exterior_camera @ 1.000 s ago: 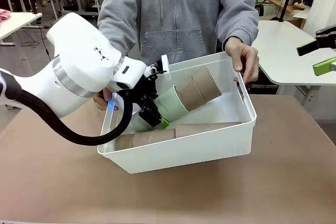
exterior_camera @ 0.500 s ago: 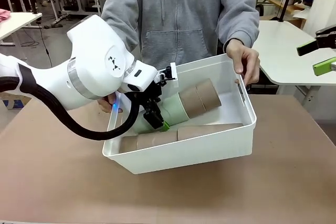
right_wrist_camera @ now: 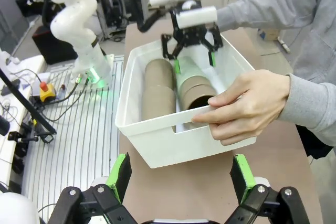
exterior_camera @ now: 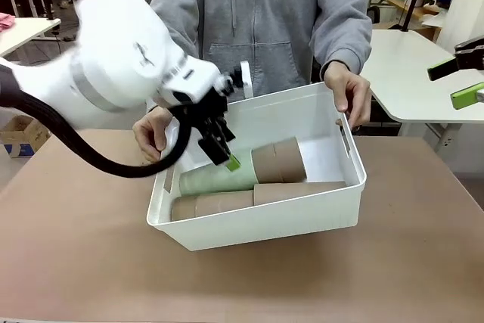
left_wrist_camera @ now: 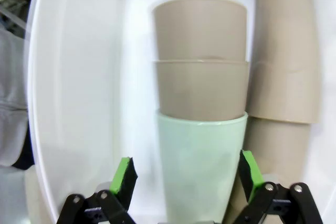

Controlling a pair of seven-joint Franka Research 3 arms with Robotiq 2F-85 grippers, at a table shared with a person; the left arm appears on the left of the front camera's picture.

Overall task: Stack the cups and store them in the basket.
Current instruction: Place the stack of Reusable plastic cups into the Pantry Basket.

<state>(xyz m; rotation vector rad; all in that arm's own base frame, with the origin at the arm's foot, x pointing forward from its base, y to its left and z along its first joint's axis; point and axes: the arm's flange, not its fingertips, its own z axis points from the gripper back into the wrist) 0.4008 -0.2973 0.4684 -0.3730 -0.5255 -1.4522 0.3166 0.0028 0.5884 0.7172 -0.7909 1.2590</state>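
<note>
The white basket (exterior_camera: 265, 225) stands mid-table, and a person's hands (exterior_camera: 349, 88) grip both short sides. Two rows of nested cups lie inside it. One row has a mint green cup (exterior_camera: 215, 180) with two tan cups (exterior_camera: 278, 162) nested into it. The other row is tan cups (exterior_camera: 227, 203) along the near wall. My left gripper (exterior_camera: 223, 150) hangs open just above the mint cup (left_wrist_camera: 202, 171), its pads (left_wrist_camera: 124, 176) straddling it without gripping. My right gripper (exterior_camera: 460, 82) is open far off at the right edge, holding nothing.
The person stands close behind the basket (right_wrist_camera: 157, 145), one hand (right_wrist_camera: 247, 106) curled over its rim. A white side table (exterior_camera: 412, 73) stands at the right, below my right gripper (right_wrist_camera: 181, 182). Brown tabletop (exterior_camera: 91, 262) lies bare around the basket.
My left gripper has risen up off the mint cup. The mint-and-tan stack, tilted before, now lies flat in the basket. The right arm has not moved.
</note>
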